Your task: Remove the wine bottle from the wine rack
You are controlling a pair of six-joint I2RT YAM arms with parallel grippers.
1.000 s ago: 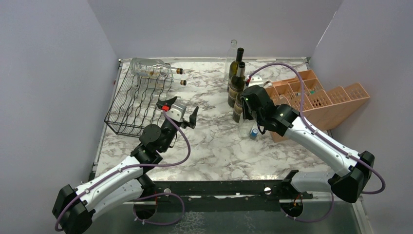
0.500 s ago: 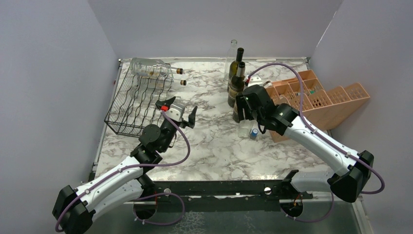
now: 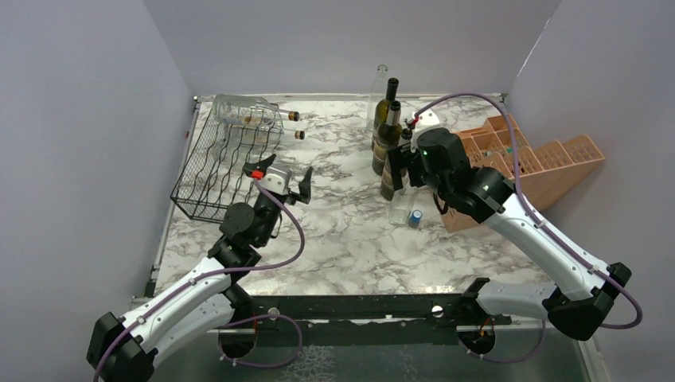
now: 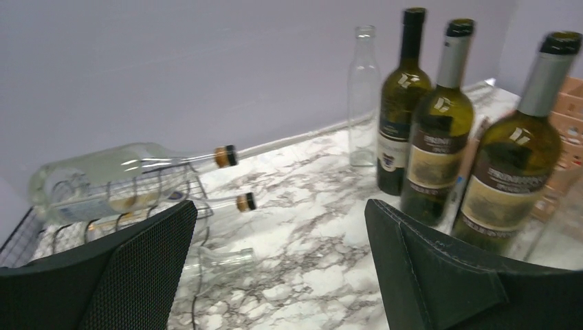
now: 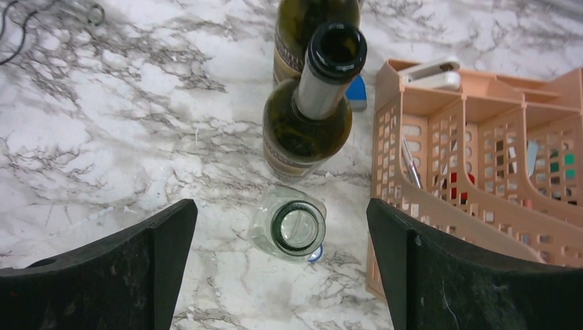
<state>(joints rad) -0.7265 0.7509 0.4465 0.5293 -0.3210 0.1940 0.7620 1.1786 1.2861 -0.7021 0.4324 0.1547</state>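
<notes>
Marble tabletop (image 3: 350,247) between lilac walls (image 3: 342,40); left end effector (image 4: 278,210) and right end effector (image 5: 280,206) agape, empty.

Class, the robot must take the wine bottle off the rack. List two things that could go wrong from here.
1. The open right gripper hangs over a clear bottle standing close beside the green bottles; a sideways move could topple them.
2. Capped bottles lie side by side on the wine rack, necks overhanging; if the open left gripper pulls one, its neighbour might roll off.
</notes>
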